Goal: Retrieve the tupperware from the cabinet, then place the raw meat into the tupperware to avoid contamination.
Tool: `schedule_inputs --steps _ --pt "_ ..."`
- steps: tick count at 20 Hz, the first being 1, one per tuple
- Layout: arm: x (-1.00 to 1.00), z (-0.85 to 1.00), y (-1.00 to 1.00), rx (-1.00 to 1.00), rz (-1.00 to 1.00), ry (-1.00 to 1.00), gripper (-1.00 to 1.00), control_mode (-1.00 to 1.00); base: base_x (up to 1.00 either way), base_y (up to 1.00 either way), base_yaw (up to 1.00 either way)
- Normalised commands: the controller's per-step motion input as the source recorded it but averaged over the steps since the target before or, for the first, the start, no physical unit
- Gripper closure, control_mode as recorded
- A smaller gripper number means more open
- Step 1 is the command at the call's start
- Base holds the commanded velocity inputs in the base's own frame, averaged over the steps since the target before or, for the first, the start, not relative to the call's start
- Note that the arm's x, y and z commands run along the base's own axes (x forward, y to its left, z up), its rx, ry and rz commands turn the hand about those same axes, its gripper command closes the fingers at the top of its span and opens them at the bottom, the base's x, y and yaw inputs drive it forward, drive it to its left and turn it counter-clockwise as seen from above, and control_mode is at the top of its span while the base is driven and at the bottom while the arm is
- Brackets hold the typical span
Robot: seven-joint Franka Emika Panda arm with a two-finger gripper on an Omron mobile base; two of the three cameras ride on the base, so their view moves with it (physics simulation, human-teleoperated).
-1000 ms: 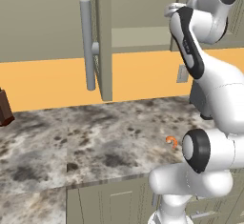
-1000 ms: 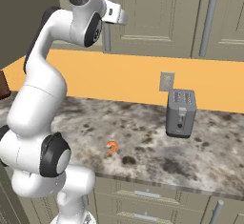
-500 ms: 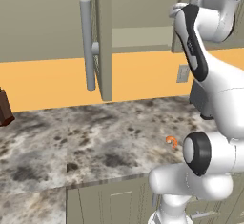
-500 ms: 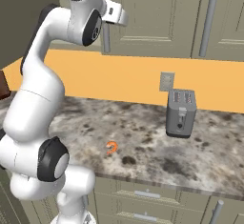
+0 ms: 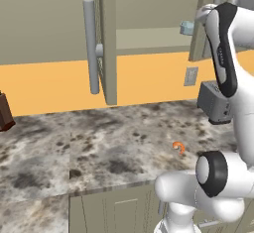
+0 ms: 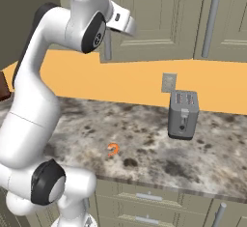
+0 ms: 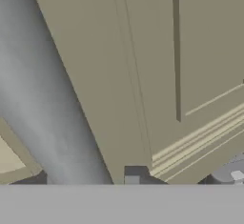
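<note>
While the gripper (image 6: 126, 25) sat up against the cabinet (image 5: 44, 19), close to a bar handle (image 7: 43, 113), I could not tell how its jaws stood. Below the cabinet, the meat (image 5: 178, 147) lay on the counter (image 5: 89, 147); the tupperware (image 5: 187, 27) stood inside on the shelf.

Cabinet (image 5: 108, 38) door stands ajar; raw meat (image 5: 178, 147) lies on the counter (image 5: 89, 147); possibly tupperware (image 5: 187, 27) inside.

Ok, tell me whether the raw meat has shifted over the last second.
No. The raw meat lies where it was, at the same offset from the toaster in the right base view.
</note>
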Motion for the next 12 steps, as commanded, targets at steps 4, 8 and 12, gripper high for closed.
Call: schedule_inputs --steps 4,8,12 --pt "-0.65 0.03 -0.86 0.10 0.00 0.05 1.00 -1.00 0.00 0.00 0.00" --pt "-0.51 0.00 -0.70 0.08 -0.01 0.04 1.00 -1.00 0.00 0.00 0.00" --pt "-0.41 0.00 -0.43 0.03 -0.02 0.01 -1.00 -1.00 0.00 0.00 0.00"
